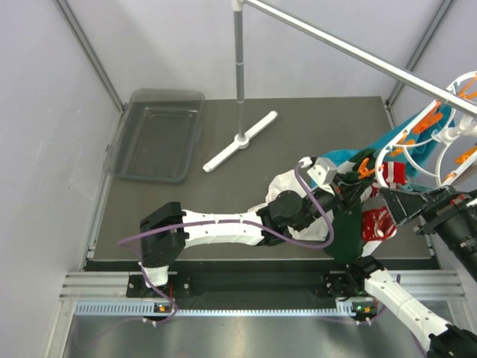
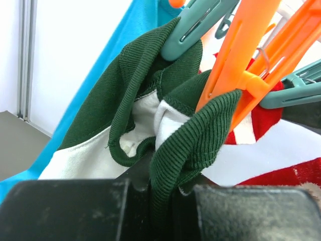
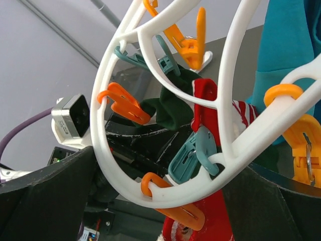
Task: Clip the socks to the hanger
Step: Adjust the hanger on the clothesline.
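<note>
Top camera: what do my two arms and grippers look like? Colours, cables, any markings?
Both arms have white links between black joints. The left arm carries a purple cable and a silver-grey box at its wrist. The right arm has a small green light by its base. The left fingers and right fingers are matte black, the left ones scuffed. No legible markings.

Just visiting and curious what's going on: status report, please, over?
Left gripper: jaws shut on green cloth by orange clip. Right gripper: jaws open around hanger ring. Red sock hangs there.
</note>
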